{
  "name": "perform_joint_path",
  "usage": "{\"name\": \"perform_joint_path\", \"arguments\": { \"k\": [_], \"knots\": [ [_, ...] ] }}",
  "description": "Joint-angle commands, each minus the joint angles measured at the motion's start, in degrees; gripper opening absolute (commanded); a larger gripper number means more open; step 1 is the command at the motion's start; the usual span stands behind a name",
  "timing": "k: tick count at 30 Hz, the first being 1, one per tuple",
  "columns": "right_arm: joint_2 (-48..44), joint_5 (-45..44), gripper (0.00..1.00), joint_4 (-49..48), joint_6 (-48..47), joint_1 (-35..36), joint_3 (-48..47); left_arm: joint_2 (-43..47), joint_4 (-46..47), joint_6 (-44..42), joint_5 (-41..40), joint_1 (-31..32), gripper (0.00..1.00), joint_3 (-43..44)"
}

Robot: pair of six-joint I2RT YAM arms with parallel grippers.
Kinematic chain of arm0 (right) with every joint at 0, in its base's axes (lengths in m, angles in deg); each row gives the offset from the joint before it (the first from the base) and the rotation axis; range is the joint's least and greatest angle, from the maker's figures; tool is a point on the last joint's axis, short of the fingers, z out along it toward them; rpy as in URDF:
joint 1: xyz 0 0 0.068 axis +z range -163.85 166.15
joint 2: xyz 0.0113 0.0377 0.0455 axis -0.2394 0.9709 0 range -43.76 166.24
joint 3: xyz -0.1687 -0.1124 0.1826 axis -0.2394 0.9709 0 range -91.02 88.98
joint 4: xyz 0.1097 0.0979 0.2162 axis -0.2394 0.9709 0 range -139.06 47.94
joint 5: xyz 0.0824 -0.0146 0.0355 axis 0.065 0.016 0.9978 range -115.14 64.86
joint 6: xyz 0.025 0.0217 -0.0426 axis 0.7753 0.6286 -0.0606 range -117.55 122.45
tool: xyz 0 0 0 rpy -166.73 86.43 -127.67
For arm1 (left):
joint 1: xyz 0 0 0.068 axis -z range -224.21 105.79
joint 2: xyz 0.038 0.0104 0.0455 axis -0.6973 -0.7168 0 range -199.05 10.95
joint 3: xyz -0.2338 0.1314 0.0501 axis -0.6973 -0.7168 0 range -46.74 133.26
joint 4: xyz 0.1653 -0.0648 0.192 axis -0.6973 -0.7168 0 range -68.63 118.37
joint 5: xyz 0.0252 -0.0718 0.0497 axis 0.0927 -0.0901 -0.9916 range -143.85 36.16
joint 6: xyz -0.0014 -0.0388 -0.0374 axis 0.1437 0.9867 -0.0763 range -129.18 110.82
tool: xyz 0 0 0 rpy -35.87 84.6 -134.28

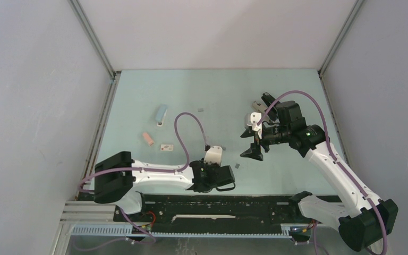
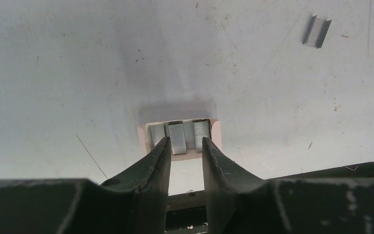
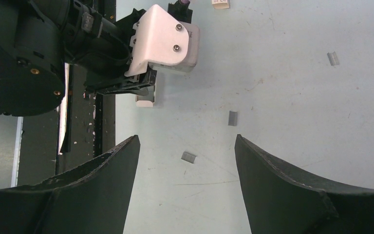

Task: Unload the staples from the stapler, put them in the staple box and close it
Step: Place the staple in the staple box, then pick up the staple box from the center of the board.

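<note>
Left gripper jaws narrowly parted, tips flanking staples in tray; right gripper spread wide above loose strips; unloading apparently underway, next needs a fine pinch.

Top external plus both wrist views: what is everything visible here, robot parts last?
Table: one, pale teal, enclosure floor.
Blue oblong item: one, light blue, far left of the table.
Pink block: one, pink, just nearer than the blue item.
Small box: one, white-grey, right of the pink block.
Loose staples: three in the right wrist view, silver-grey, scattered on the table.
Holder: one, pale pink-white, under the left gripper.
Staple strips: three, silver-grey, lying in the holder.
Left gripper: one, black, fingers slightly apart over the holder.
Right gripper: one, black, open, above the table, empty.
</note>
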Motion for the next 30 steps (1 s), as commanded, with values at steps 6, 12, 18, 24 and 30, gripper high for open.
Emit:
{"name": "perform_joint_path", "arguments": {
  "k": [6,12,18,24,30],
  "knots": [
    [-0.35,0.90,0.81,-0.42,0.13,0.40,0.20,7.08,-1.44,-2.54,-3.83,0.54,0.43,0.60],
    [0.17,1.07,0.81,-0.43,0.17,0.45,0.19,17.05,6.42,-6.87,-5.39,0.39,0.58,-7.75],
    [1.48,2.62,0.81,0.71,-0.92,0.40,0.23,28.88,22.13,-6.92,1.32,-2.32,0.59,-22.20],
    [4.02,2.98,0.81,0.67,-0.41,0.40,0.23,36.80,31.92,-7.30,6.90,-7.75,0.59,-32.24],
    [6.47,3.37,0.81,0.87,-0.05,0.40,0.23,39.49,34.36,-6.65,7.04,-9.94,0.49,-35.78]
  ]
}}
